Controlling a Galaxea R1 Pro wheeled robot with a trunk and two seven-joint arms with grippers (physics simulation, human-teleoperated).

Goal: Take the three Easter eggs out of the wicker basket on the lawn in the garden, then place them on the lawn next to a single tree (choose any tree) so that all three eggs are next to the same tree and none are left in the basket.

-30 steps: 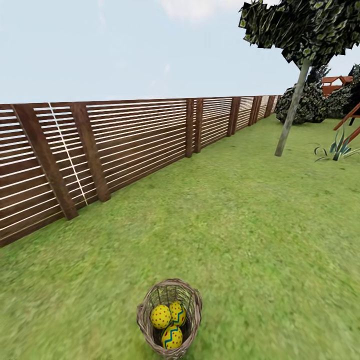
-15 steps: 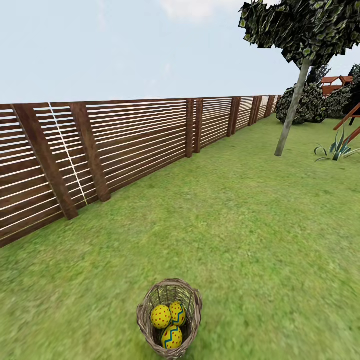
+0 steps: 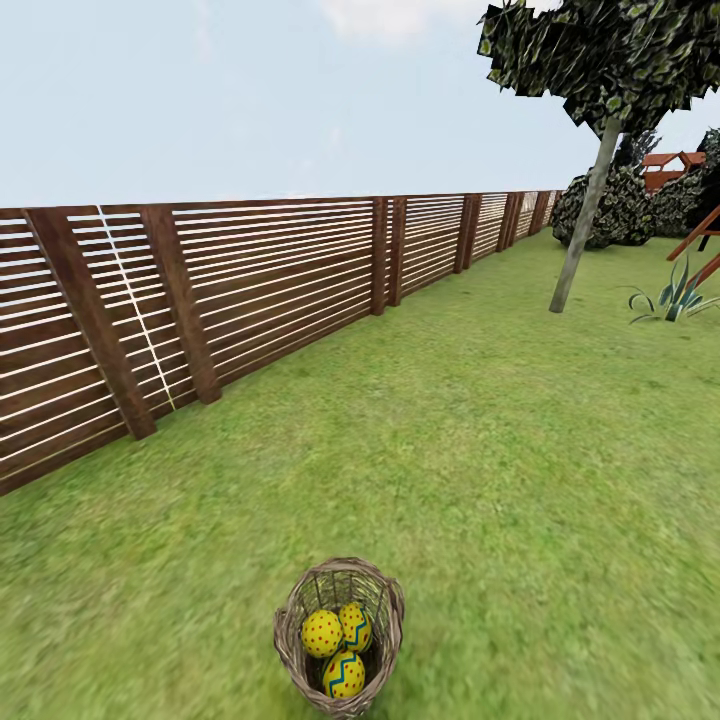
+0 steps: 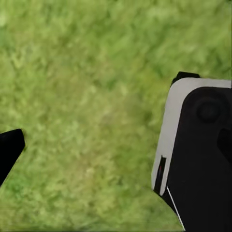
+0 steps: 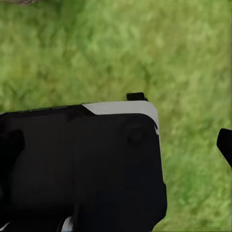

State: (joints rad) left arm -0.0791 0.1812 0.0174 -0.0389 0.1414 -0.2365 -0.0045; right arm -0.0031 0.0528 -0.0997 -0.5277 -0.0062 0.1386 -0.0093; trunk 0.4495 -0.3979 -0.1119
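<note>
The wicker basket (image 3: 287, 618) sits on the lawn (image 3: 480, 450) at the near edge of the head view. Three yellow Easter eggs lie inside it: a red-dotted one (image 3: 321, 632), one beside it (image 3: 355, 626), and a zigzag-banded one (image 3: 344, 674) nearest me. A tree (image 3: 583, 222) with a slim pale trunk stands far off at the back right. My left gripper (image 4: 116, 150) hangs open over bare grass, one black fingertip (image 4: 9, 150) at the picture's edge. My right gripper (image 5: 116, 145) is open too, with a fingertip (image 5: 224, 145) at the edge.
A brown slatted fence (image 3: 250, 280) runs along the left. Dark bushes (image 3: 610, 210), a spiky plant (image 3: 675, 295) and a red wooden frame (image 3: 703, 240) stand at the far right. A black-and-white robot part (image 4: 198, 154) (image 5: 82, 164) shows below each wrist.
</note>
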